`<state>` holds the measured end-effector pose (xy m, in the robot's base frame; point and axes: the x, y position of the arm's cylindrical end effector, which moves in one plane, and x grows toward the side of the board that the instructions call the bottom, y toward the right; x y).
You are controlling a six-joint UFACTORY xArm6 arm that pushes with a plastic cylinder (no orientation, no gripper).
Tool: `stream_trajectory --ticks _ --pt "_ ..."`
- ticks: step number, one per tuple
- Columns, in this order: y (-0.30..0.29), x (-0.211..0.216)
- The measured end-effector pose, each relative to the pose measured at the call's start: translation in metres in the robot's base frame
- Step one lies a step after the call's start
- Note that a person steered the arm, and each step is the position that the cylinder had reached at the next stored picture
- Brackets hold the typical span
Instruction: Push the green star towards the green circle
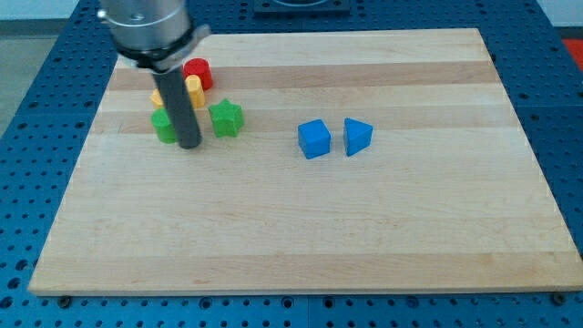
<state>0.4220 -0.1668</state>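
Observation:
The green star lies on the wooden board at the view's upper left. The green circle lies to its left, partly hidden by my rod. My tip rests on the board between the two, just right of the green circle and a short gap left of the green star.
A red block and a yellow block sit just above the green circle, partly hidden by the rod. A blue cube and a blue triangular block lie near the board's middle. The wooden board sits on a blue perforated table.

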Motion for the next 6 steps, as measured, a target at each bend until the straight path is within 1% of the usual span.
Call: stream_trajectory --ticks 1,2,3,4,5,6 --pt "-0.002 -0.003" --pt "0.028 0.0" --pt "0.08 0.037" --pt "0.11 0.065" --pt "0.136 0.054" --pt "0.133 -0.003"
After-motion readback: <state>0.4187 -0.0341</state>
